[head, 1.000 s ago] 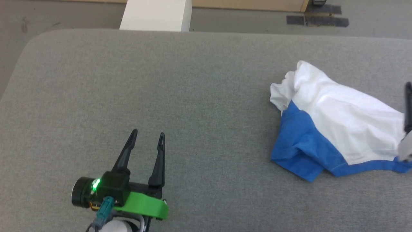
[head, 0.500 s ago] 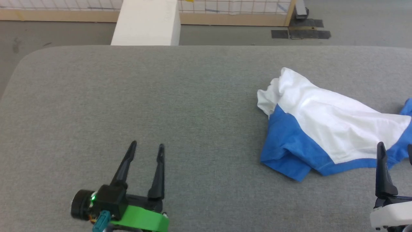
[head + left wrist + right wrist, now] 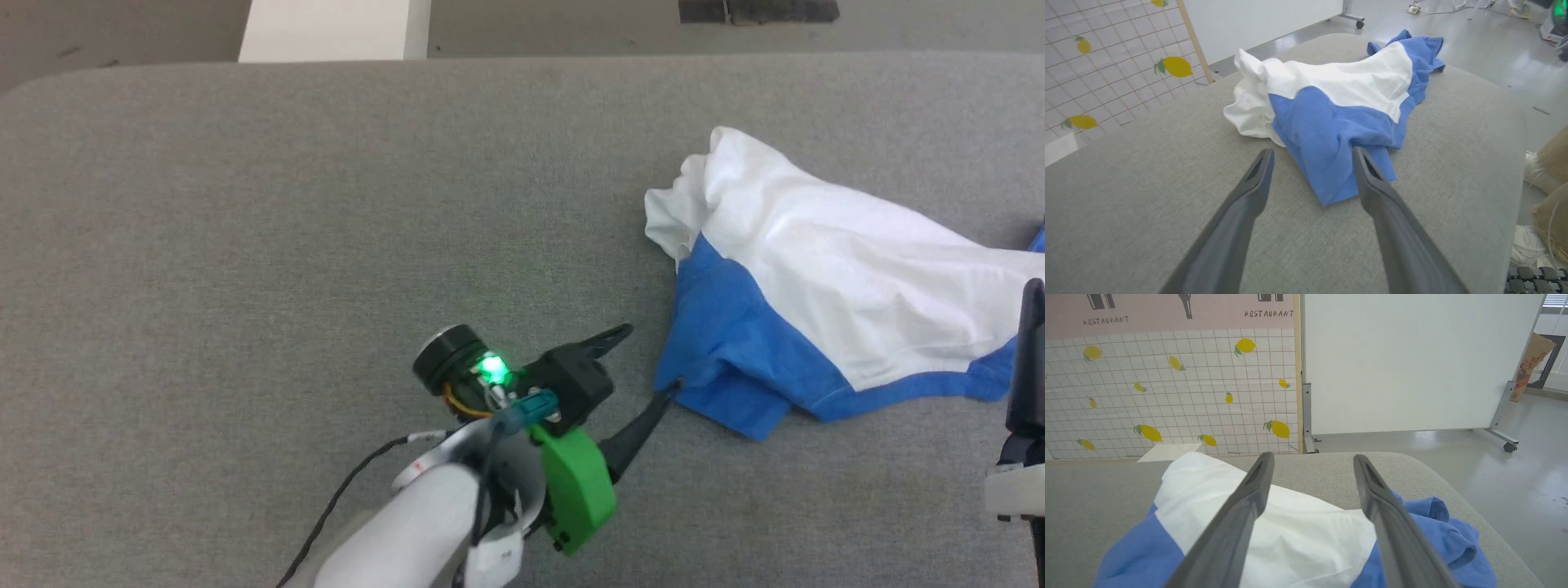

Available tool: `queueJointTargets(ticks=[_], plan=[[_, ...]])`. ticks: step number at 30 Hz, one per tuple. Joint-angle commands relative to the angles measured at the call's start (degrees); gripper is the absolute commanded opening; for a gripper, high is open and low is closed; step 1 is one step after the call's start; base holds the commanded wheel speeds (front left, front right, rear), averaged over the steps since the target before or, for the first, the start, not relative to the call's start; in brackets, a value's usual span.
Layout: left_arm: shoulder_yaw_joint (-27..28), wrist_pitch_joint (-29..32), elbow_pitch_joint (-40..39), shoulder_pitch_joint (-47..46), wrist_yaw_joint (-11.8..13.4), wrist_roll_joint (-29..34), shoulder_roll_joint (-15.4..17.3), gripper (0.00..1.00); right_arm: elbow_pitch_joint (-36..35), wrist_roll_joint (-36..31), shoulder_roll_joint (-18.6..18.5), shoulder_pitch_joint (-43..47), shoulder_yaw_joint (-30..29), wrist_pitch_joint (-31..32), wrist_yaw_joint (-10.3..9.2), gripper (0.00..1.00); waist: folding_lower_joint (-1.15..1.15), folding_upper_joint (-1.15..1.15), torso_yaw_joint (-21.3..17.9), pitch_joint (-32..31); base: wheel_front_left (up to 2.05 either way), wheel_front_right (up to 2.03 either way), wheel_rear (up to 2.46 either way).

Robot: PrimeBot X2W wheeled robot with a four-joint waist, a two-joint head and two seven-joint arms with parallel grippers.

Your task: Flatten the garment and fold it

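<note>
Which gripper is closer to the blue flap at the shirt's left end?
Left. The left gripper, open, has one fingertip at the edge of that blue flap. The right gripper hovers open over the opposite end of the shirt.

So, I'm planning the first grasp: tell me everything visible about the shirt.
The garment is a thin, soft shirt, white body with bright blue sleeves and trim, lying crumpled on the right of the grey padded table. The open left tool has one fingertip at its nearest blue fold; the open right tool hovers above it.
</note>
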Motion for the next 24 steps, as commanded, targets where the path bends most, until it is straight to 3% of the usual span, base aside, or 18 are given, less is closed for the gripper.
queueJointTargets(ticks=[1, 5, 15, 16, 17, 18, 24], plan=[[-1.9, 0.3, 1.1, -2.8, -0.3, -1.4, 0.8, 1.0, -0.7, 0.3, 0.0, -1.1, 0.1, 0.3, -0.09, 1.0, 0.0, 0.0, -1.2, 2.6, 0.0, 0.0, 0.0], [-6.2, 0.4, 5.1, -7.3, -0.3, -4.3, 0.9, 1.0, -1.4, 0.8, 0.0, -1.9, 0.0, 0.8, -0.09, 1.0, 0.0, 0.0, -2.3, 5.3, 0.0, 0.0, 0.0], [-9.3, -4.1, 14.8, -12.1, -0.3, -5.8, -1.8, 1.0, 0.5, 1.7, 0.0, -3.4, 0.4, -0.8, -0.09, 1.0, 0.0, 0.0, -3.9, 9.1, 0.0, 0.0, 0.0], [-9.5, -4.9, 15.9, -12.4, -0.3, -5.8, -2.1, 0.75, 0.7, 1.7, 0.0, -3.6, 0.5, -0.9, -0.09, 1.0, 0.0, 0.0, -3.9, 9.2, 0.0, 0.0, 0.0], [-9.5, -5.6, 16.6, -12.6, -0.3, -5.8, -2.4, 0.21, 0.9, 1.7, 0.0, -3.8, 0.5, -0.9, -0.09, 1.0, 0.0, 0.0, -3.9, 9.2, 0.0, 0.0, 0.0], [-9.6, -6.4, 17.5, -12.7, -0.3, -5.9, -2.7, 0.0, 1.1, 1.8, 0.0, -4.0, 0.5, -1.0, -0.09, 1.0, 0.0, 0.0, -3.9, 9.1, 0.0, 0.0, 0.0], [-7.3, -11.9, 18.9, -12.3, 0.6, -7.7, -3.2, 0.0, 1.9, 1.4, 0.0, -4.1, -0.4, -1.0, -0.09, 1.0, 0.0, 0.0, -2.4, 6.5, 0.0, 0.0, 0.0]])
